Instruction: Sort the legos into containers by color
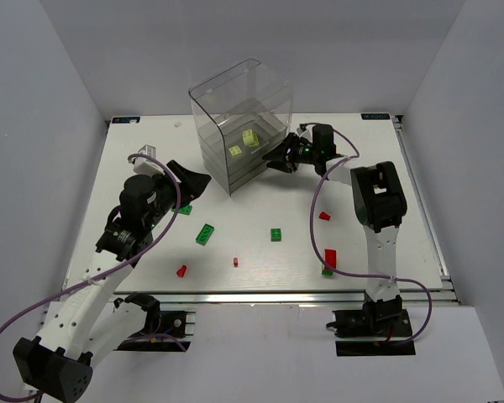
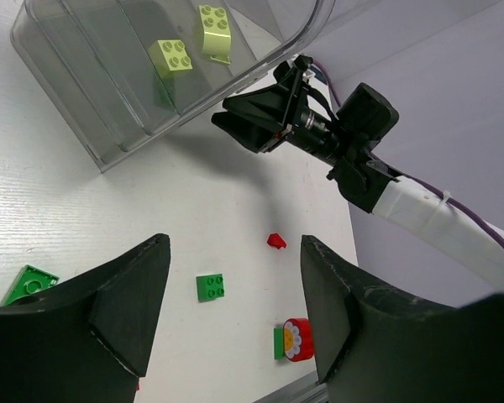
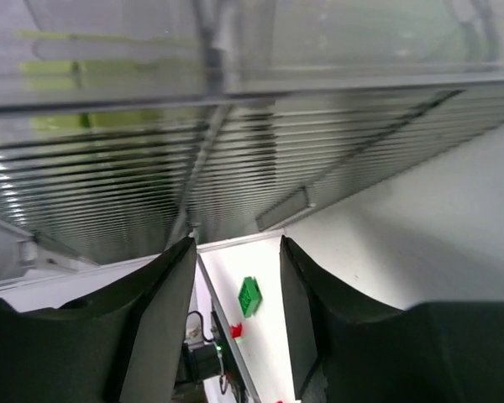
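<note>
Closest to the near edge of the white counter we log a red brick with a small green piece touching it. Also loose on the counter, well apart:
- a dark green flat brick
- a green 2x2 brick
- a small red piece
- a tiny red piece
- a red piece

At the far side, the clear grey-tinted plastic drawer unit with tall hood holds two pale yellow-green bricks. We cannot tell which drawer they lie in.

Progress, our judgement: yellow-green looks done, since we see none outside the unit. No red or green is sorted yet, so most of the task is ahead.

Right jaws: parted a moderate way, nothing between them, at the unit's lower right side. We cannot tell whether they touch it.

Left jaws: spread wide and empty, high above the counter just left of the unit.
</note>
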Controlling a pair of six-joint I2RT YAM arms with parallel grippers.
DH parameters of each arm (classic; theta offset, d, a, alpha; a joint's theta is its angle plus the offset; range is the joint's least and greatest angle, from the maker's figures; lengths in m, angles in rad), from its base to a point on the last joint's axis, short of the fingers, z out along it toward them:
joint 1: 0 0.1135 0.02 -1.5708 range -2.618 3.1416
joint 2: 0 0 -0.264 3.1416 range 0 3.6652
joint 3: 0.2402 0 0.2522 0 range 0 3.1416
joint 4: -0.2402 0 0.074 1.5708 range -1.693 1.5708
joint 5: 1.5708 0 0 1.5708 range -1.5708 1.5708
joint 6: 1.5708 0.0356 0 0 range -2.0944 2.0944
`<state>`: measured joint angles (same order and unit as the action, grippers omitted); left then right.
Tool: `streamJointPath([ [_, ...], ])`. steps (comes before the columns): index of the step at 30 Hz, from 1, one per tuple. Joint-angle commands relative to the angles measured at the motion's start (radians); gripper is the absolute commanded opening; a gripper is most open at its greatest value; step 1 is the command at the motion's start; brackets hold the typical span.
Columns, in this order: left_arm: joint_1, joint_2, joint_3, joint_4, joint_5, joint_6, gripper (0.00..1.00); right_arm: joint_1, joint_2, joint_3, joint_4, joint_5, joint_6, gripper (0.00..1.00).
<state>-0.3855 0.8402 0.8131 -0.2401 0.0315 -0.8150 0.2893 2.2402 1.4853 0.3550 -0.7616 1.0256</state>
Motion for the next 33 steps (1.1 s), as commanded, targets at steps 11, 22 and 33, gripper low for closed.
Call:
streamJointPath([
  [11, 0.004, -0.003, -0.014, 0.005, -0.018, -0.015, 0.73, -0.001, -0.007, 0.019, 0.177, -0.022, 0.077, 0.43],
  [22, 0.004, -0.022, -0.011, -0.022, -0.048, -0.015, 0.73, 0.004, 0.053, 0.078, 0.214, 0.005, 0.050, 0.17],
  [33, -0.006, 0.011, -0.042, -0.019, -0.048, -0.021, 0.73, -0.016, 0.009, -0.052, 0.329, -0.031, 0.068, 0.00],
])
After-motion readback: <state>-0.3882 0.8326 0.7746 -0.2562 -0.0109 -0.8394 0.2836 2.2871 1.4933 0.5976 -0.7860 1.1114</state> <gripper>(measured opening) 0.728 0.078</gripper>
